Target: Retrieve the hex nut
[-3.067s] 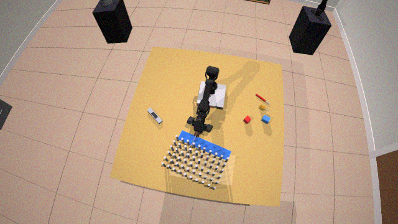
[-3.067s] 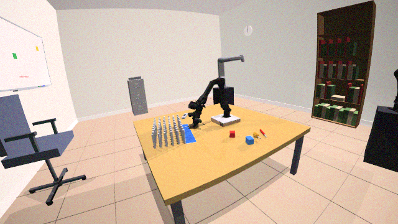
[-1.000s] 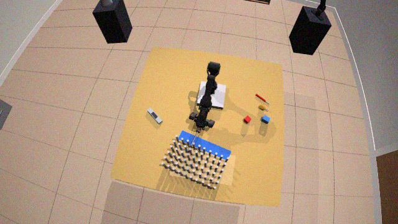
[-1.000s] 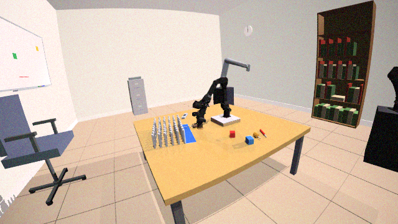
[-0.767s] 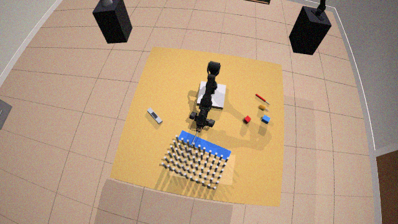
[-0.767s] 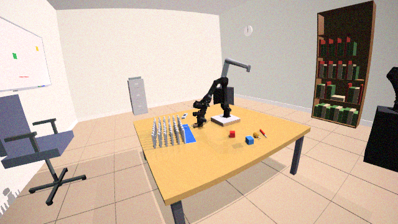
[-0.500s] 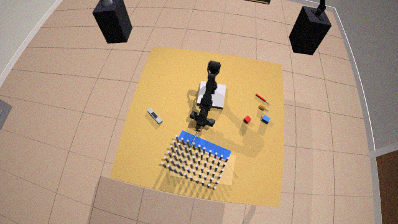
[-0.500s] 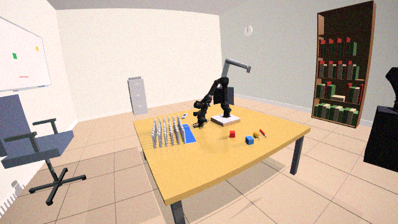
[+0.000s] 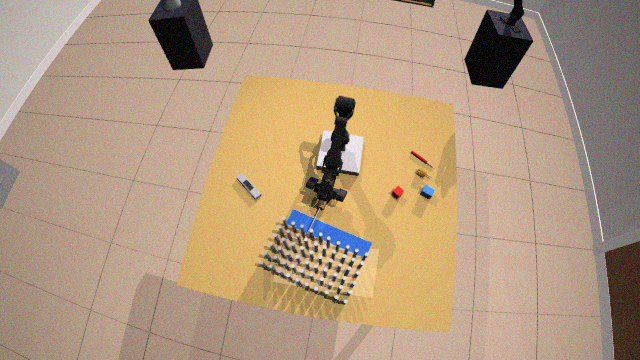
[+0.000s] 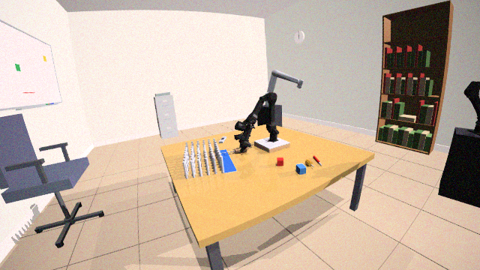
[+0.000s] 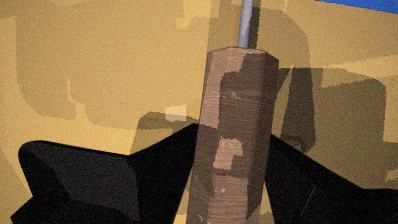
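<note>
My gripper [image 9: 323, 201] [image 10: 241, 150] [image 11: 229, 135] is shut on the brown wooden handle [image 11: 237, 100] of a tool with a thin metal rod [image 9: 315, 218] [image 11: 245, 25]. The gripper is low over the table, on the arm's side of the blue taped strip [image 9: 345, 237] [image 10: 229, 165] [image 11: 370, 4]. The rod crosses above the strip toward the front row of spacers; its tip is too small to make out, and I cannot tell whether it touches one. The spacers [image 9: 328, 238] [image 10: 186, 169] stand upright in rows. The hex nut cannot be made out in any view.
On the yellow table [image 9: 400, 280] [image 10: 300, 199] lie a red cube [image 9: 398, 192] [image 10: 280, 161], a blue cube [image 9: 427, 191] [image 10: 301, 169], a red-handled tool [image 9: 420, 158] [image 10: 316, 160], a small rounded orange-yellow object [image 9: 421, 172] [image 10: 308, 163] and a grey device [image 9: 248, 186] [image 10: 223, 139].
</note>
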You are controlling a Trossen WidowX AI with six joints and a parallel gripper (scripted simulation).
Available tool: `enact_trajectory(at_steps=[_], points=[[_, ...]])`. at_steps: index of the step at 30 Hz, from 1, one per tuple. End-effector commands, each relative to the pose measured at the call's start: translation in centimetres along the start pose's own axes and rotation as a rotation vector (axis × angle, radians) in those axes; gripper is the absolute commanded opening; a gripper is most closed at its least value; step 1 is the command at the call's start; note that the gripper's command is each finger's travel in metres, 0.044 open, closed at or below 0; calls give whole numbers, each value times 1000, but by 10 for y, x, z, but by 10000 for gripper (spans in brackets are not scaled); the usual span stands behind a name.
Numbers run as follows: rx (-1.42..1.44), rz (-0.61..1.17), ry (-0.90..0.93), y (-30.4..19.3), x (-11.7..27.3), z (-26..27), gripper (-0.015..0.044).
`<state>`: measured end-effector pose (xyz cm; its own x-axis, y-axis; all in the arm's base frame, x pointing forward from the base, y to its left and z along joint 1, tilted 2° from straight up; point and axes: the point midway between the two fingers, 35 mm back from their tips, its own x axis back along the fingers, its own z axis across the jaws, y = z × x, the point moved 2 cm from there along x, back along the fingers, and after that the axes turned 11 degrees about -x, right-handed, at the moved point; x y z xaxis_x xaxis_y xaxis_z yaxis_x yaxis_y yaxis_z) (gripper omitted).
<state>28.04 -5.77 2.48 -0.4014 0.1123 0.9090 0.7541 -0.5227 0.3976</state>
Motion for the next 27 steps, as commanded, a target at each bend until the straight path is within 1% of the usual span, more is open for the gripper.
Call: enact_trajectory(at_steps=[1,27], points=[[-3,-4,-5,-3,2,-1,0],[-3,-2,-5,-17,8,-4,0]])
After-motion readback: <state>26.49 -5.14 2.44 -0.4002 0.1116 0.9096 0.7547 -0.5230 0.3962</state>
